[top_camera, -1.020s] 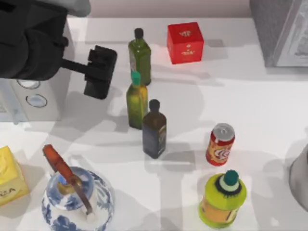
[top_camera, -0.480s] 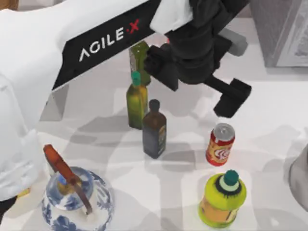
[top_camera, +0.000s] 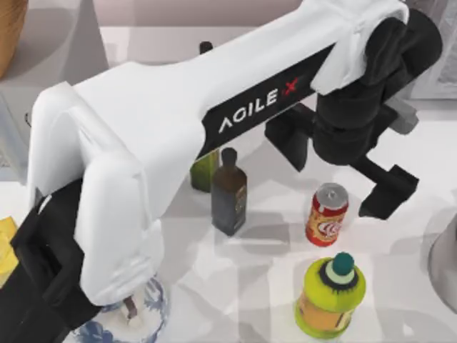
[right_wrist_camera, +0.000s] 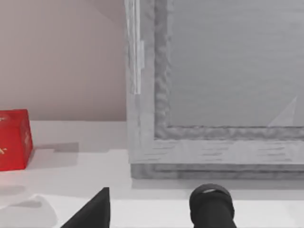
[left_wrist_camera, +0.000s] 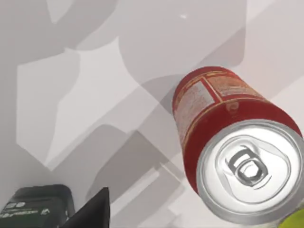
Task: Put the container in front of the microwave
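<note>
Left gripper, fingers spread wide apart, hangs above the table on the long white AgileX arm reaching across from the left. The container, an upright red soda can, stands just below and between the fingers, untouched. Beyond it, nearer the table's front edge, sits the yellow-green jar; a dark bottle stands to the left.

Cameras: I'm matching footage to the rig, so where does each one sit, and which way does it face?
Top view: above the table, looking down; left arm stretches across, left gripper over the soda can.
Left wrist view: on the left wrist, looking down at the can; dark finger at its edge.
Right wrist view: faces a grey appliance and red box.
Top and left wrist views share the can.
</note>
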Controlling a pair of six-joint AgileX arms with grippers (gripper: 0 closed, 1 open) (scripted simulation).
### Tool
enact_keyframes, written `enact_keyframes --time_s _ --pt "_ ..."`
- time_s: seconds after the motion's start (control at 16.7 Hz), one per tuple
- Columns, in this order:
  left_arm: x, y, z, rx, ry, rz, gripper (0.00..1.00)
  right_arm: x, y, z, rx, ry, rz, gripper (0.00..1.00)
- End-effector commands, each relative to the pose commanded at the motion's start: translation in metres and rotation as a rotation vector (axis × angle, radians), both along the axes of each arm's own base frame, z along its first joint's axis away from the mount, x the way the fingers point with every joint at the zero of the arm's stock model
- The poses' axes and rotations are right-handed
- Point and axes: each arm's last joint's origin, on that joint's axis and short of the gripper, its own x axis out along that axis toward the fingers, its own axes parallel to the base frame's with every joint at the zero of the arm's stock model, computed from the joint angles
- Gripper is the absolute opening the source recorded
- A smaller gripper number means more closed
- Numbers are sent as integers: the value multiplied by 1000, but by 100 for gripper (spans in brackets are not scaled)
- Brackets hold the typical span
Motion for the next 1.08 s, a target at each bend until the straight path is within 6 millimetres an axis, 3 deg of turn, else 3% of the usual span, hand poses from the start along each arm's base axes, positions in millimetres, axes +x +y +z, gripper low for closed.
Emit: enact_keyframes --time_s 0.3,0.72,1.02,1.08 --pt "2 1 -1 -1 1 3 100 0 0 0 0 0 0 100" --pt "4 -4 -54 -1 -1 0 100 0 0 0 0 0 0 100" --pt "4 -4 -60 0 0 0 100 0 0 0 0 0 0 100" --pt "4 -4 -60 0 0 0 92 0 0 0 0 0 0 100"
